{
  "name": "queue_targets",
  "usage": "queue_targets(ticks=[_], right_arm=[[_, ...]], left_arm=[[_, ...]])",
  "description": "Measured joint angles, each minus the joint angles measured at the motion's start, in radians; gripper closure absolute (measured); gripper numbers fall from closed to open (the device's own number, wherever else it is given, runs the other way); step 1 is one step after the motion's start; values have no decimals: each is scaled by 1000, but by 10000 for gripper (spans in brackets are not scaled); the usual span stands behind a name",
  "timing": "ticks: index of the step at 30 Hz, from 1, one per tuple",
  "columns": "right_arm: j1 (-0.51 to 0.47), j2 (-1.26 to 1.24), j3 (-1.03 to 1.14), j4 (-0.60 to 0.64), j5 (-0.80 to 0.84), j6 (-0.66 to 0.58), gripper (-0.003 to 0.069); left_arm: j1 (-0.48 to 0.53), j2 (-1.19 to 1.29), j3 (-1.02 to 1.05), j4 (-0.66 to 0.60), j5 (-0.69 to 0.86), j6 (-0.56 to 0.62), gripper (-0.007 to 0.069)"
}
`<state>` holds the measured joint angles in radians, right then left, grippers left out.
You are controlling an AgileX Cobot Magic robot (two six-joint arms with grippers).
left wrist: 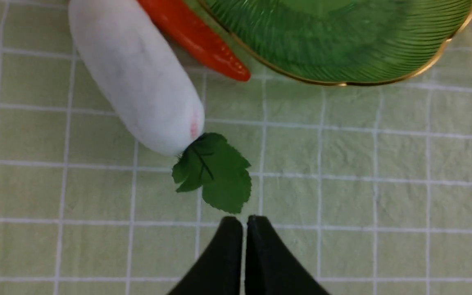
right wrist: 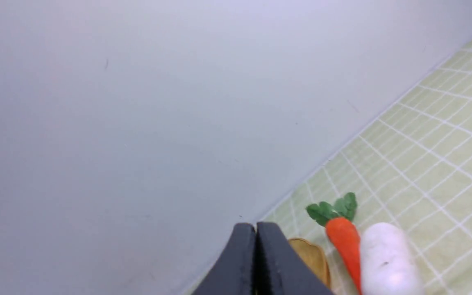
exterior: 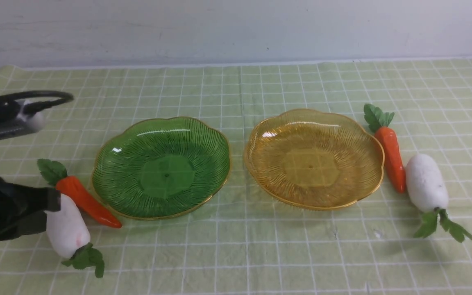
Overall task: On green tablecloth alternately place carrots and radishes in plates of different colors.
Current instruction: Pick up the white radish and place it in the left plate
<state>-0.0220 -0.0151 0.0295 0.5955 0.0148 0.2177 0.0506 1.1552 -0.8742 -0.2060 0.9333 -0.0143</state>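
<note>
On the green tablecloth (exterior: 240,246) stand two empty plates side by side, a green plate (exterior: 160,168) on the left and an amber plate (exterior: 314,157) on the right. Left of the green plate lie a carrot (exterior: 84,200) and a white radish (exterior: 67,231). My left arm (exterior: 10,209) hangs over that radish's near-left side. In the left wrist view the left gripper (left wrist: 244,221) is shut and empty, just short of the radish's leaf (left wrist: 215,172). A second carrot (exterior: 391,153) and radish (exterior: 426,182) lie right of the amber plate. The right gripper (right wrist: 255,227) is shut, empty, raised toward the wall.
A black cabled part of the arm (exterior: 14,110) reaches in at the far left. A pale wall (exterior: 236,28) closes off the back of the cloth. The cloth's flat front strip lies below both plates.
</note>
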Motion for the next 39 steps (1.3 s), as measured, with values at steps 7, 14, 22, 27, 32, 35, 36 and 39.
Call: queue_targets(ticks=[7,14,22,27,32,35,36,39], right_arm=[[0,0,-6,77,-15,-28,673],[0,139,-259,68,343,-142,673],[0,516,-533,39,663,-463,673],[0,626,-558,79,696,-525,673],[0,669,-559,95,690,-558,673],[0,708,-567,96,692,-566,673],[0,730,-579,90,704,-566,673],[0,787,-622,62,744,-560,673]], left_arm=[[65,214,-131,-43,-8,38,622],[65,342,-166,-46,-48,46,540],[65,470,-166,16,-78,43,151],[65,544,-167,15,-110,42,-17],[65,603,-167,15,-140,42,-22],[65,615,-167,15,-116,42,95],[65,615,-169,15,-95,42,162],[65,601,-171,16,-52,44,165]])
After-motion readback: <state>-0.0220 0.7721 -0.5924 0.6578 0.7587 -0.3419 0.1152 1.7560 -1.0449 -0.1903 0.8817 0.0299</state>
